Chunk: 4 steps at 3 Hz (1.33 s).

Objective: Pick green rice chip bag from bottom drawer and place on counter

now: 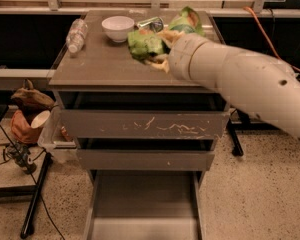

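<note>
The green rice chip bag [146, 42] is crinkled green foil with tan chip pictures. It hangs over the middle right of the counter [100, 66], held at the end of my thick white arm. My gripper [161, 48] is shut on the bag; the bag and the wrist hide most of it. The arm reaches in from the right, above the counter top. The bottom drawer [145, 199] stands pulled out at the cabinet's foot, with a bare flat floor.
A white bowl [117, 28], a green-and-silver can [151, 23] and a lying plastic bottle [76, 34] are at the counter's back. Two drawers with scratched fronts [142, 125] sit above the bottom one. A clear bin [52, 136] and cables lie at left.
</note>
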Available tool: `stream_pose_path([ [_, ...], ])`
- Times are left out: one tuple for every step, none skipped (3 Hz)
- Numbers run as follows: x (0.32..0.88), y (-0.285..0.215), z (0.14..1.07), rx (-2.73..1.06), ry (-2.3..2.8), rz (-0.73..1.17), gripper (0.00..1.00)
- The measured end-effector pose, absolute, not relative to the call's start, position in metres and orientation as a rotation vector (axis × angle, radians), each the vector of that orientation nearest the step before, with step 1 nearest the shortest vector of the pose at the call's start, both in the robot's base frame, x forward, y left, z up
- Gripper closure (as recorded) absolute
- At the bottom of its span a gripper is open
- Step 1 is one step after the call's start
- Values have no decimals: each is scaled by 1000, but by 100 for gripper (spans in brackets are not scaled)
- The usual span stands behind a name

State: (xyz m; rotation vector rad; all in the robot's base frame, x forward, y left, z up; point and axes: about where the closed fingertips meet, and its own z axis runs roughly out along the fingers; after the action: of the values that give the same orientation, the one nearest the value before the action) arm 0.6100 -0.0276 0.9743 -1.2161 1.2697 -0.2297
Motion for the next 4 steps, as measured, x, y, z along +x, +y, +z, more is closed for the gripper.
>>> stream_pose_path([
  [657,-40,986,-1212,1312,-245,100],
  [716,-56,970,-1225,1405,-243,100],
  [763,-59,951,-1220,1453,-207,100],
  [788,-52,927,-1211,1487,-118,100],
])
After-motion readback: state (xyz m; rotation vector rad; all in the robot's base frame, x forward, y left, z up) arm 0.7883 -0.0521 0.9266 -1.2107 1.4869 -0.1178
